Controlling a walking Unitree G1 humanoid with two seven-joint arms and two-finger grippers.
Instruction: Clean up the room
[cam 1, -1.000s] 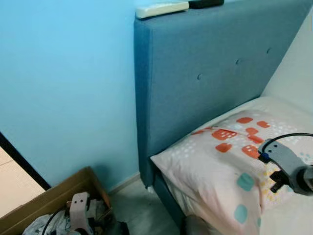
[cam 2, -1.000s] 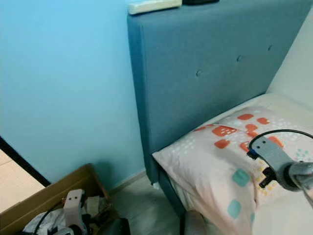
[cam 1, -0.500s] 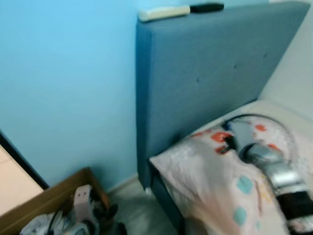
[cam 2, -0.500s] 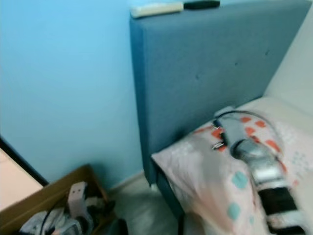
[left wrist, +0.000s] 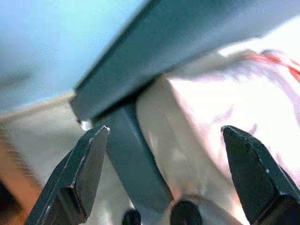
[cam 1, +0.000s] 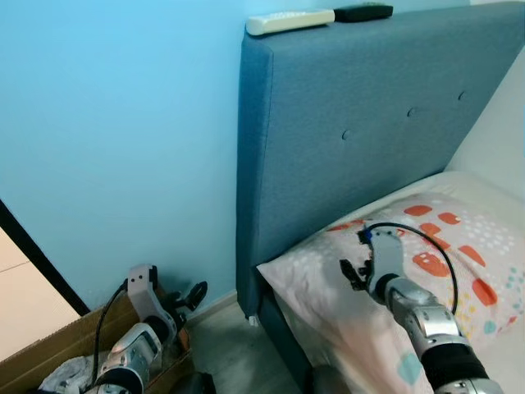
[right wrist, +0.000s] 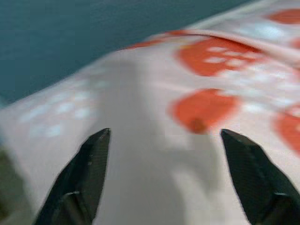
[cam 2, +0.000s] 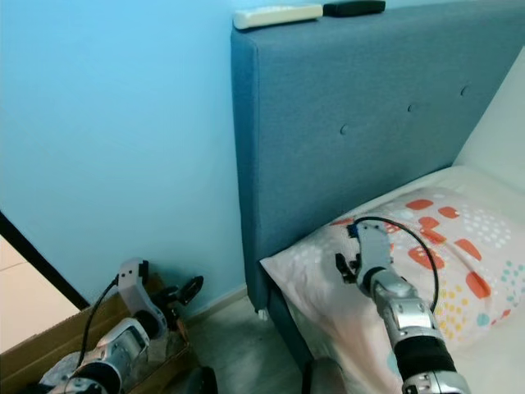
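Note:
A pale pink pillow with orange and teal patches lies at the head of the bed, against the blue padded headboard. My right gripper hovers open just above the pillow's left end; in the right wrist view its fingers straddle the patterned cloth with nothing between them. My left gripper is raised over a cardboard box at the lower left, open and empty, pointing toward the bed's corner.
A white remote and a black remote rest on top of the headboard. The box holds cloth and clutter. A blue wall stands behind, and a strip of grey floor runs between box and bed.
My right gripper has swung left across the pillow to its near-left end. My left arm has lifted up out of the box. The view has shifted slightly.

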